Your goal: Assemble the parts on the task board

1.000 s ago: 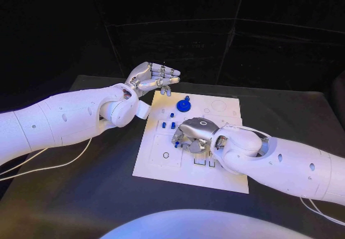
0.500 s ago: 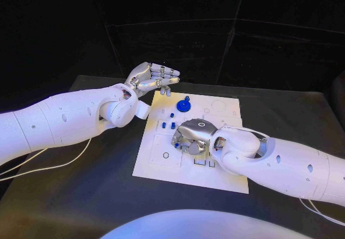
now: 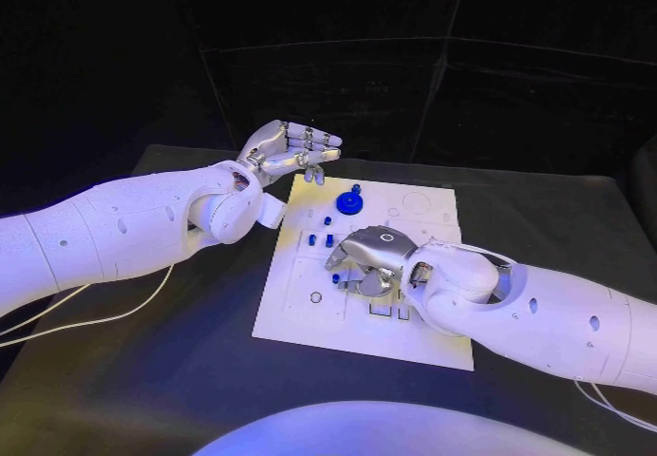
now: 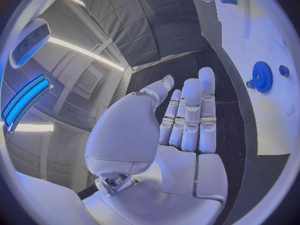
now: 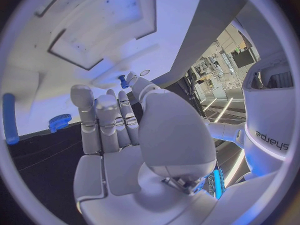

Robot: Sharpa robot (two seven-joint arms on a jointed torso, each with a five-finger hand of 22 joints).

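Observation:
The white task board [image 3: 309, 313] lies in the middle of the black table. A blue gear [image 3: 350, 201] stands near the board's far edge and shows again as a blue gear [image 4: 261, 76] from the left wrist. Small blue pegs [image 3: 328, 238] stand just nearer than it. My right hand [image 3: 367, 260] is low over the board's middle, fingertips down. It is part open and holds nothing, and a small blue peg [image 5: 122, 80] sits at its fingertips. My left hand [image 3: 291, 150] hovers above the board's far left corner, holding nothing.
Black table [image 3: 164, 380] surrounds the board on all sides. Empty slots and outlines [image 3: 316, 296] mark the board's near left part. A blue gear [image 5: 60, 121] and a blue rod [image 5: 7, 117] appear in the right wrist view.
The right hand has edged very slightly nearer over the board. The left hand has stayed where it was.

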